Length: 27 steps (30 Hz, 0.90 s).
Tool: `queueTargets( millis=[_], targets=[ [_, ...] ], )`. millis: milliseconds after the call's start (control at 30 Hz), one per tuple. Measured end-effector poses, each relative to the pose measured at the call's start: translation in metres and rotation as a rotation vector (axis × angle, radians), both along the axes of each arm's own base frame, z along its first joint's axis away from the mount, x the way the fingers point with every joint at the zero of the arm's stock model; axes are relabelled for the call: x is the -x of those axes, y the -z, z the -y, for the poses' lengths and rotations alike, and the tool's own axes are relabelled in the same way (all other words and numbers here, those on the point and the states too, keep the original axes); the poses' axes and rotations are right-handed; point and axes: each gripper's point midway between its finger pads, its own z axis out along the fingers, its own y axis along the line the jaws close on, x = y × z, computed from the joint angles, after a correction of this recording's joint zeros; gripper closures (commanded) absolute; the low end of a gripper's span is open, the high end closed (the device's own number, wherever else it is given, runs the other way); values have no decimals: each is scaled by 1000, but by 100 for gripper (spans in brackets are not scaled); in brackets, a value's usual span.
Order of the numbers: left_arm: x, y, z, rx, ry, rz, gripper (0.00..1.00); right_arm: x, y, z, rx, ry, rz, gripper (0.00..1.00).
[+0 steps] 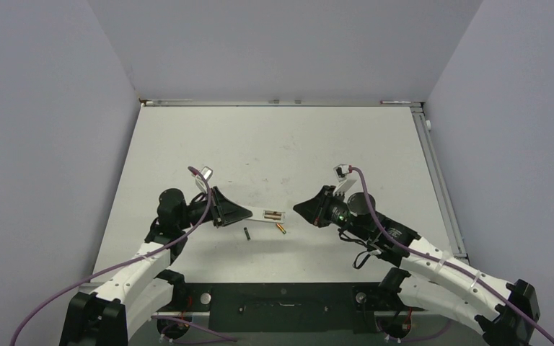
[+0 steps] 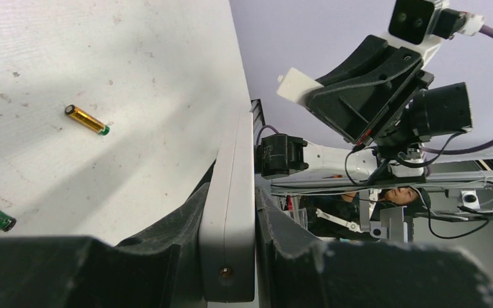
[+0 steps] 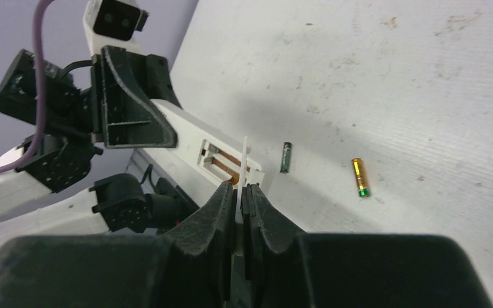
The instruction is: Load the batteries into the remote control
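Two batteries [image 1: 247,233] [image 1: 281,229] lie 6 o'clock of remote control [image 1: 270,214], clamped by left claw [image 1: 249,212]; right claw [image 3: 239,189] pinches cover panel [image 3: 245,154]: opening step. Next: shed panel, grab battery.

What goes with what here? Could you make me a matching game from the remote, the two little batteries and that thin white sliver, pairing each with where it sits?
Things:
1. remote control
2. copper-gold battery
3. blackish battery
4. thin white sliver

Places:
A. clamped in the right pincer
B. loose on the table, on the left arm's side of the other battery
C. clamped in the left pincer
D. loose on the table, on the right arm's side of the other battery

Pairs: 1-C, 2-D, 3-B, 4-A
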Motion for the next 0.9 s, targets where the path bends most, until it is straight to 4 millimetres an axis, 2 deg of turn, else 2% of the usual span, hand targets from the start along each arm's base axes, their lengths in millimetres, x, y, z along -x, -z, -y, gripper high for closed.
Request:
queueTargets(
  millis=[167,300,533,900],
  targets=[
    [0,13,-2,-40,-12,-32,100,-25,15,15,118,87,-11,92],
    [1,20,-3,-61,-13,-45,100,-50,30,34,179,165,-39,92],
    [1,30,-6,-94,-25,-69,100,-90,57,71,194,281,-139,92],
    [3,36,-8,-115,-25,-78,100,-117,98,101,109,371,-277,92]
  ],
)
